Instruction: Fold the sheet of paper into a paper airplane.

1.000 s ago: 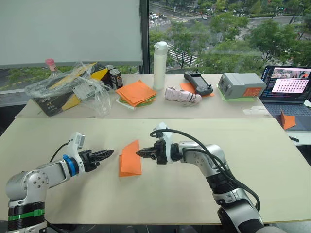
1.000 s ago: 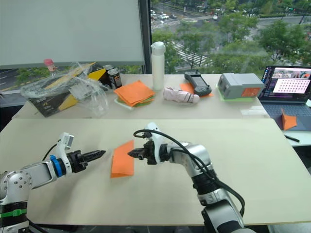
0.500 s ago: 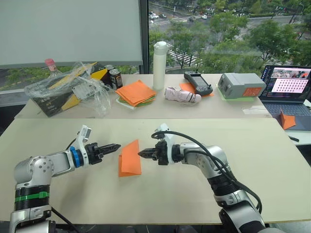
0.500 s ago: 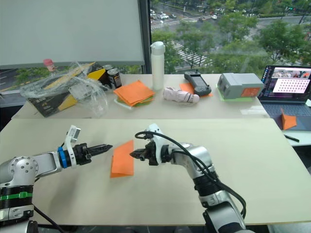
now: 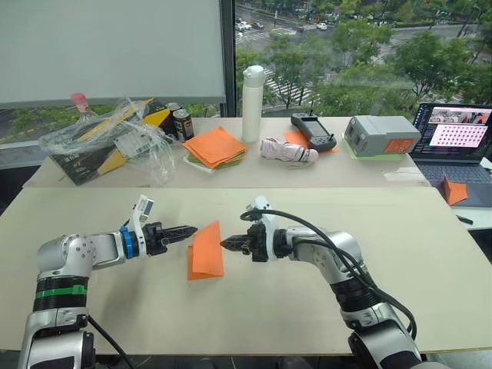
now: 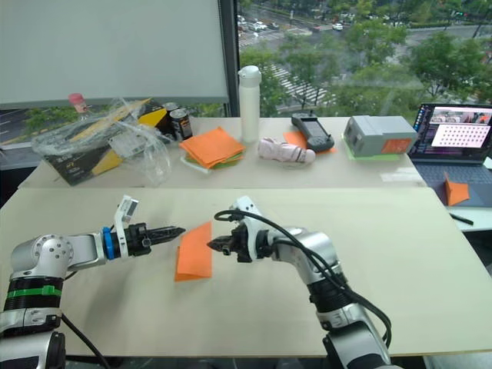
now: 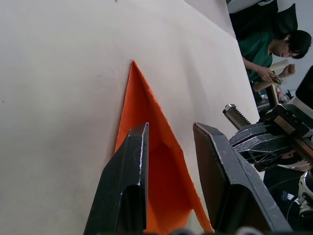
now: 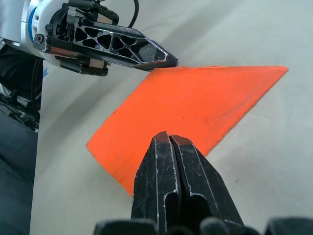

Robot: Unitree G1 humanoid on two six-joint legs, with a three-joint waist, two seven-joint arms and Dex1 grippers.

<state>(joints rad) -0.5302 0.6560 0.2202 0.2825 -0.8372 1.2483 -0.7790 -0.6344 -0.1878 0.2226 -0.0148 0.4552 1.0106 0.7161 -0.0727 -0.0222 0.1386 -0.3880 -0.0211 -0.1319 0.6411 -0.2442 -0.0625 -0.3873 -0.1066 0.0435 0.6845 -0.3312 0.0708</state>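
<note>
While the spread left tool (image 5: 189,229) and closed right tool (image 5: 224,244) flank it, the folded sheet of paper (image 5: 204,251) points away

The paper (image 5: 205,251) lay on the near table (image 5: 254,315), between the left gripper (image 5: 189,230) at its left edge and the right gripper (image 5: 224,244) at its right edge. On the far table (image 5: 231,175) behind stood, left to right, a bag (image 5: 108,142), cans (image 5: 182,123), a paper stack (image 5: 214,147), a bottle (image 5: 253,104), a remote (image 5: 313,131), a box (image 5: 382,135) and a laptop (image 5: 454,142).
</note>
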